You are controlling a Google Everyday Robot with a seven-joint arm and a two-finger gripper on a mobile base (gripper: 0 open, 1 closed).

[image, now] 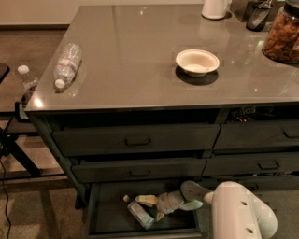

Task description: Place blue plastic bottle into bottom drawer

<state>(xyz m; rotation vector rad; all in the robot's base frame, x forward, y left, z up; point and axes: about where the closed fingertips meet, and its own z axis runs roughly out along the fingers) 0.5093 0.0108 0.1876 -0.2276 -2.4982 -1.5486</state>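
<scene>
The bottom drawer [96,210] of the left column is pulled out. The blue plastic bottle [139,213] lies on its side on the drawer's dark floor, with its white cap towards the back left. My gripper [152,208] reaches into the drawer from the right, just right of the bottle. Its pale fingers [146,200] are spread apart beside the bottle's body. The white arm housing [238,214] fills the lower right.
A clear crinkled water bottle [66,64] lies at the counter's left edge. A white bowl [197,61] sits mid-counter, with a snack jar [282,35] and a white container [215,8] at the back right. A small bottle [27,79] stands left of the counter. Two shut drawers [135,139] are above.
</scene>
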